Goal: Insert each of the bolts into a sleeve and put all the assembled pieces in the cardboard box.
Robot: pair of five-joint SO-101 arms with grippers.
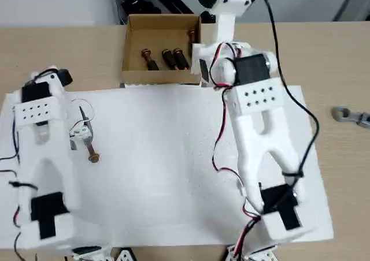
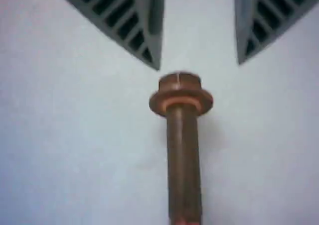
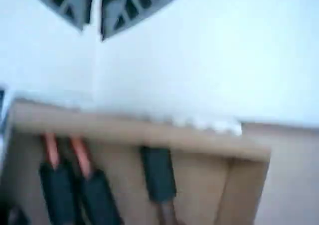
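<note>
A copper-coloured bolt lies on the white sheet, its flanged head just short of my left gripper, which is open and empty. From above, the bolt sits just in front of the left gripper. The cardboard box stands at the back and holds several bolts in dark sleeves. My right gripper hovers beside the box's near right corner, shut with nothing in it. Its wrist view looks into the box at three sleeved pieces.
The white sheet covers most of the wooden table. A small metal part lies off the sheet at the far right. The right arm stretches across the sheet's right half; the middle of the sheet is bare.
</note>
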